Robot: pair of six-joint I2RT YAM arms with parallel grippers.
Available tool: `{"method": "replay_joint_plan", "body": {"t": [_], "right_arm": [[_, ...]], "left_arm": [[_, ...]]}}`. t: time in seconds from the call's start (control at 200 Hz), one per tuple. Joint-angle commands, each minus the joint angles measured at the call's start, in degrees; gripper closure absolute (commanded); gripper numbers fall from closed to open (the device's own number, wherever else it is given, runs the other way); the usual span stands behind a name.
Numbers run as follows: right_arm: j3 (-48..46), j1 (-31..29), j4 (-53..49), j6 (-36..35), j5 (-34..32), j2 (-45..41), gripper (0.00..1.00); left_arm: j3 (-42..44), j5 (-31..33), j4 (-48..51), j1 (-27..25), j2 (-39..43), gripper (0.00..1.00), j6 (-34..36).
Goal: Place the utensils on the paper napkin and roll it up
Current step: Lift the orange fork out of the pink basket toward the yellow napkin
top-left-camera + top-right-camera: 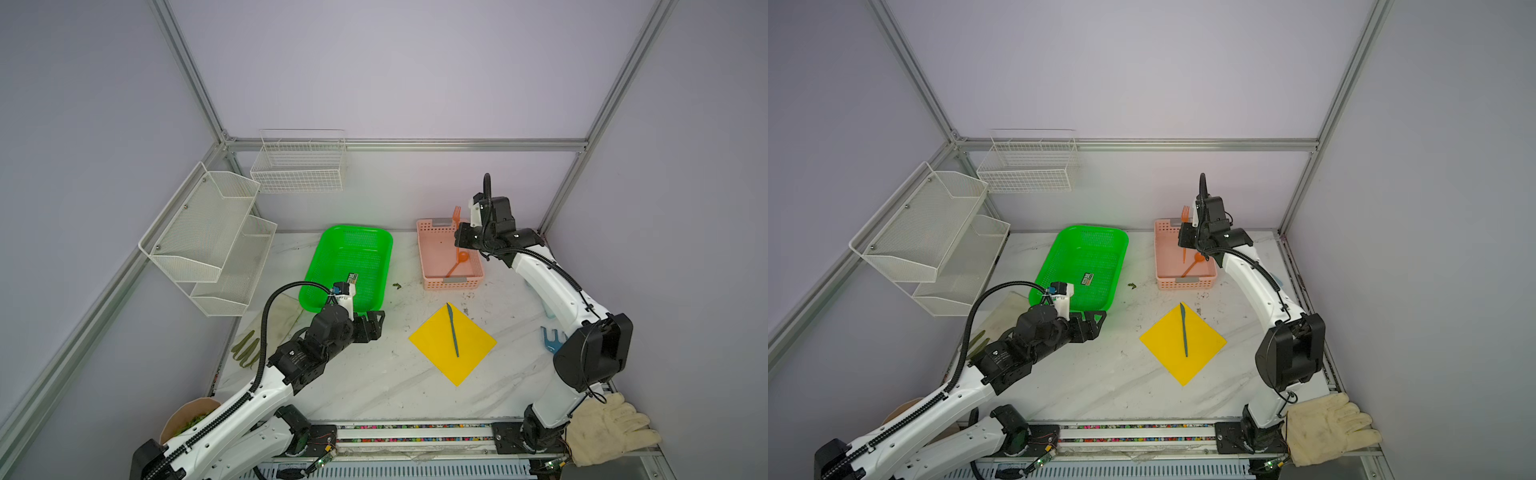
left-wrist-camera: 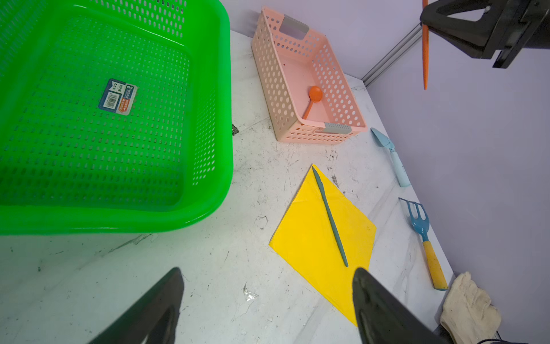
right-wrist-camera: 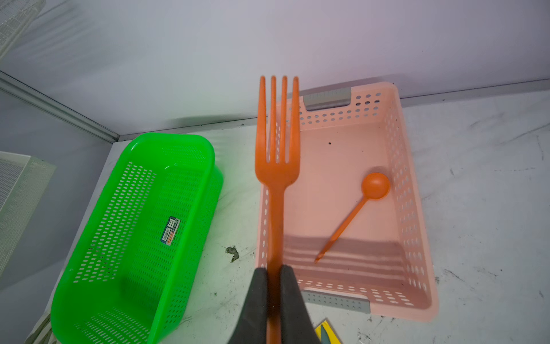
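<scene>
A marbled tabletop [image 1: 353, 382] is seen in both top views: paper napkin [image 1: 436, 349] right of centre, teal piece [image 1: 453, 332] laid on it, green basket [image 1: 357, 227] to the left. Left wrist view: left claw [image 2: 268, 274] spread wide, empty. Right wrist view: orange fork [image 3: 276, 175] gripped by the right claw [image 3: 274, 269] above the pink basket [image 3: 407, 208]; orange spoon [image 3: 375, 185] inside.

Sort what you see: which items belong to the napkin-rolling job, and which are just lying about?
Job: paper napkin, teal piece, orange fork, orange spoon.
Lying about: green basket, light blue shovel, blue rake, cream glove.
</scene>
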State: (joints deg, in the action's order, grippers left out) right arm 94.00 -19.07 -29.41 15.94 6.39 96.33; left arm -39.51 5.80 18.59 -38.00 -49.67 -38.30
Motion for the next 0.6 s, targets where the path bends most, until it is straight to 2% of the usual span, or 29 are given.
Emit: {"method": "replay_joint_plan", "body": {"t": [0.0, 0.26, 0.445, 0.595], "right_arm": [[-6.32, -0.47, -1.35, -0.02, -2.87, -3.54, 0.94], [-23.78, -9.55, -2.56, 1.88, -9.47, -13.26, 0.94], [-32.93, -13.25, -3.48, 5.75, -9.52, -20.95, 0.94], [-39.93, -16.57, -2.03, 9.97, -10.74, -21.89, 0.93]], "left_arm": [[-1.54, -0.79, -1.99, -0.32, 0.19, 0.13, 0.95], [0.08, -0.37, -2.17, -0.93, 0.35, 0.13, 0.78], [1.42, 0.17, -2.72, -1.7, 0.82, 0.13, 0.32], [1.87, 0.71, -3.24, -2.49, 0.82, 0.13, -0.24]]}}
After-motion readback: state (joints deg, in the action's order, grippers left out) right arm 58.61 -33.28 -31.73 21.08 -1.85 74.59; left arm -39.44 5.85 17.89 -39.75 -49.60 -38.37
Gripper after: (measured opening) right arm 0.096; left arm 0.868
